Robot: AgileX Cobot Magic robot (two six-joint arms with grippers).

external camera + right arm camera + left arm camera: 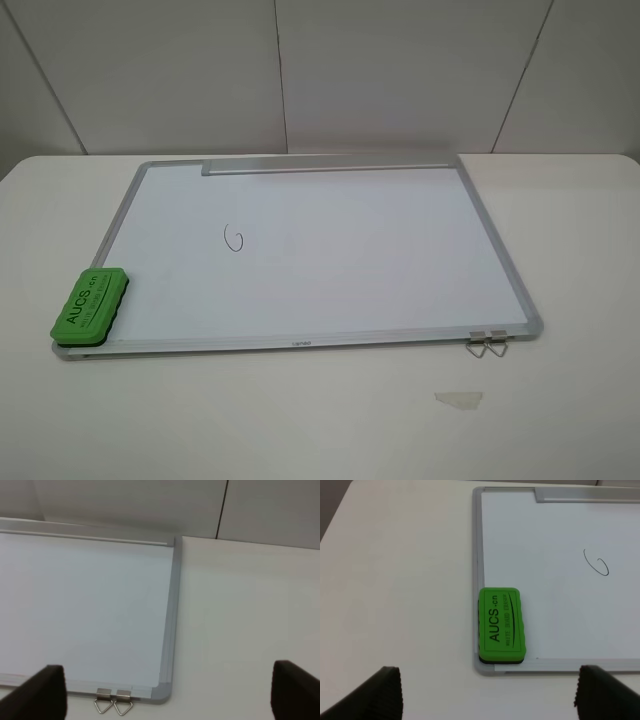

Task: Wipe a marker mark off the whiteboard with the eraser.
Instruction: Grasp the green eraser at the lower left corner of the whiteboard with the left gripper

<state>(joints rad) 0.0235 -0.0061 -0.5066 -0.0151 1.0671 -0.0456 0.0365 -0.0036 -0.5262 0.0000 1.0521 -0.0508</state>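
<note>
A green eraser [90,305] lies on the 8 o'clock corner of a whiteboard [400,270] lying flat on a white table [560,400], as seen from the high camera. Its outer side rides on the aluminium frame. The marker mark [234,238], a small black loop, lies on the open white surface at about 9 o'clock from the board's centre and at 2 o'clock from the eraser, well apart from it.

The left gripper [490,692] hangs short of the eraser with its jaws spread wide and nothing between them. The right gripper [167,690] waits near the board's 5 o'clock corner, jaws likewise wide apart and empty, above two metal hanging rings [486,343]. Neither arm shows in the high view.

The risks look to lie in the pickup and the stroke. Because the eraser sits partly on the raised frame, jaws closing low could catch the frame or pinch the block tilted, so that only one edge of the pad meets the board. Nothing visible pins the board to the table, so a firm wiping push could slide it. The mark is far smaller than the eraser, and a pass off line could miss it or only smear it.
</note>
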